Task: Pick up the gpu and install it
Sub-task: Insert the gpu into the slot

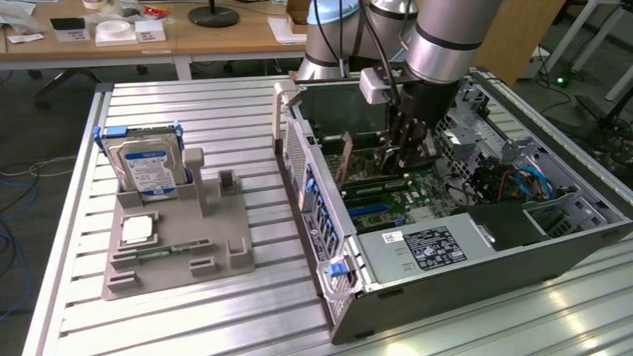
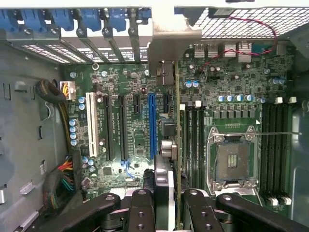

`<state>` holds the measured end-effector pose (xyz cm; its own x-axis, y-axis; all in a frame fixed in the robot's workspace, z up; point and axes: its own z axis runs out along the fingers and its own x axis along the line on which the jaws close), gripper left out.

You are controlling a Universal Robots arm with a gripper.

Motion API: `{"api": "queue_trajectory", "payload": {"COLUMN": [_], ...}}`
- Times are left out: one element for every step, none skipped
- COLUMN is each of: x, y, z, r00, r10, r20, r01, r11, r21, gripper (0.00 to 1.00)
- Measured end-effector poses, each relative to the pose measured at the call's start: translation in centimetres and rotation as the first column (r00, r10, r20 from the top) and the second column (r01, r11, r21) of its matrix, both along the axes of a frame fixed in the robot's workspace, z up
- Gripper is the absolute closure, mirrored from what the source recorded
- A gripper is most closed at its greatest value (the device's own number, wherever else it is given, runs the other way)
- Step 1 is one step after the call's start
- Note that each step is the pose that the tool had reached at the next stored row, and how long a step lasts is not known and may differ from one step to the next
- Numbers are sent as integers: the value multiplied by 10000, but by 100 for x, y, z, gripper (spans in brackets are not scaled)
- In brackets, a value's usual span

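- Black two-fingered gripper at the end of the silver arm, down inside the open dark-grey metal computer case. Case on its side on the ribbed aluminium table.
- Claw pinching the gpu — thin flat green circuit card with a black heatsink block and a silver end bracket. Black fingers set against either face of it.
- Card held on edge, upright over the green motherboard, running lengthwise between the long blue slot and the black memory slots.
- Silver bracket end pointed at the case's rear wall, just beside the row of blue-tabbed slot covers.
- Lower edge of the card seated in a slot or hanging just above it — cannot tell.
- Square metal-framed processor socket on the far side of the memory slots, apart from the card.
- On the table toward the exterior view's left, well apart from the case: flat grey plastic holder tray.
- Boxy silver hard drive with a blue label standing upright at the tray's far end.
- Narrow small green memory stick lying flat in the tray, nearer the front, apart from the drive.
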<state>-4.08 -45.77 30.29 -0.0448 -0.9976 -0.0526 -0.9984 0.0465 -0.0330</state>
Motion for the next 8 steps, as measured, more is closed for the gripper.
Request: {"api": "queue_trajectory", "payload": {"x": [-4, -7, -12, -16, -18, -19, -19, -20], "y": [-3, -6, -6, -6, -6, -6, -6, -6], "z": [-12, -25, -40, -56, -68, -81, -94, -108], "r00": [10000, 10000, 10000, 10000, 10000, 10000, 10000, 10000], "r10": [-1, 0, 0, 1, 2, 2, 1, 1], "r20": [-5, -12, -19, -29, -45, -63, -77, -87], "r01": [1, 0, 0, -1, -2, -3, -1, -1], "r11": [10000, 10000, 10000, 10000, 10000, 10000, 10000, 10000], "r21": [-1, -1, -1, -1, -5, -13, -24, -39], "gripper": [72, 72, 72, 72, 72, 72, 72, 72]}}
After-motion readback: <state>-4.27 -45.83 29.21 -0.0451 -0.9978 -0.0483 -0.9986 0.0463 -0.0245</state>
